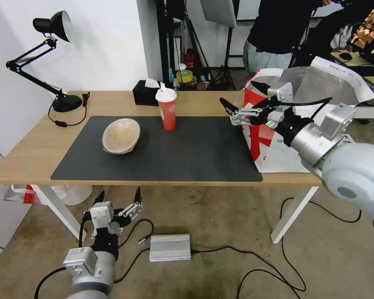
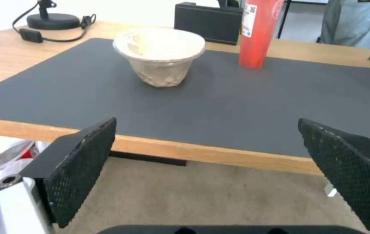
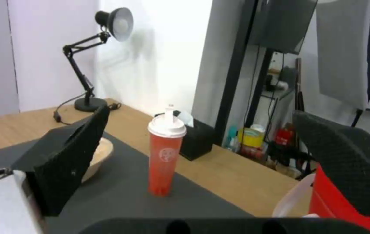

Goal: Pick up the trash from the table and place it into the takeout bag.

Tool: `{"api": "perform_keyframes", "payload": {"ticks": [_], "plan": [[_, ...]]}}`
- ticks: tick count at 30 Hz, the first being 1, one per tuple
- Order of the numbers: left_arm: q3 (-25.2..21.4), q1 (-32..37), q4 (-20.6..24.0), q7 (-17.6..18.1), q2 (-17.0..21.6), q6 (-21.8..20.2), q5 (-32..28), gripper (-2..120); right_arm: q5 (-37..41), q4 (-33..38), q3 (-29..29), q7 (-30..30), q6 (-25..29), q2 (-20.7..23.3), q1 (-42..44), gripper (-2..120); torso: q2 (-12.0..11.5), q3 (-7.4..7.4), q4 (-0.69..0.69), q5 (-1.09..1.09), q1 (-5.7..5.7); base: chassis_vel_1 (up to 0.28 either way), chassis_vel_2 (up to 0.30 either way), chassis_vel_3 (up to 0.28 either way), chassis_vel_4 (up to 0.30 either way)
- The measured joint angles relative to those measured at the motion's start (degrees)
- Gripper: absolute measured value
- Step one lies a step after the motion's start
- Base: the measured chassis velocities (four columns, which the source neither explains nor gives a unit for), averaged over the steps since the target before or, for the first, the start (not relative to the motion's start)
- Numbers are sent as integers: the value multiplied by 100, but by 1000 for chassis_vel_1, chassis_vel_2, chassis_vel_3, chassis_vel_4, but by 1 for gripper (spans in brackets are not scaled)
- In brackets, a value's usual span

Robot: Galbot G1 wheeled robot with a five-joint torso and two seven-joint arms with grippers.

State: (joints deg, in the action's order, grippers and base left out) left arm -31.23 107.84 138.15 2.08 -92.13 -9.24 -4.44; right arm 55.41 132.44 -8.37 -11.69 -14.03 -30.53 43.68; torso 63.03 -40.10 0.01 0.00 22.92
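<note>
1. The beige pulp bowl (image 1: 121, 136) sits upright on the left part of the dark grey mat (image 1: 195, 153), its hollow facing up.
2. The red paper cup (image 1: 166, 110) stands upright near the mat's far edge, right of the bowl, with a white lid and straw, a pale round logo on its side and a white sticker with a small code, too small to read.
3. The takeout bag (image 1: 274, 141), white and red with silver lining, stands open at the right end of the worktop (image 1: 25, 153), just beside the mat.
4. The right pincer (image 1: 230, 109) hovers released over the mat's far right corner, next to the bag.
5. The left pincer (image 1: 119, 199) hangs released below the worktop's near edge.
6. Wide bare mat lies between cup, bowl and bag.
</note>
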Motion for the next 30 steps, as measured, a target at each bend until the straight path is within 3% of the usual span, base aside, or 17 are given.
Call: {"api": "perform_keyframes", "payload": {"ticks": [14,30], "plan": [[-6,22,42,-6,0,2,-1,99,-541,394,-125,-248,376,-67,960,100,0,0,0,0,0,0,0,0,0],[-18,-21,18,-7,0,0,-3,99,-881,586,-169,-476,655,-208,1484,100,0,0,0,0,0,0,0,0,0]]}}
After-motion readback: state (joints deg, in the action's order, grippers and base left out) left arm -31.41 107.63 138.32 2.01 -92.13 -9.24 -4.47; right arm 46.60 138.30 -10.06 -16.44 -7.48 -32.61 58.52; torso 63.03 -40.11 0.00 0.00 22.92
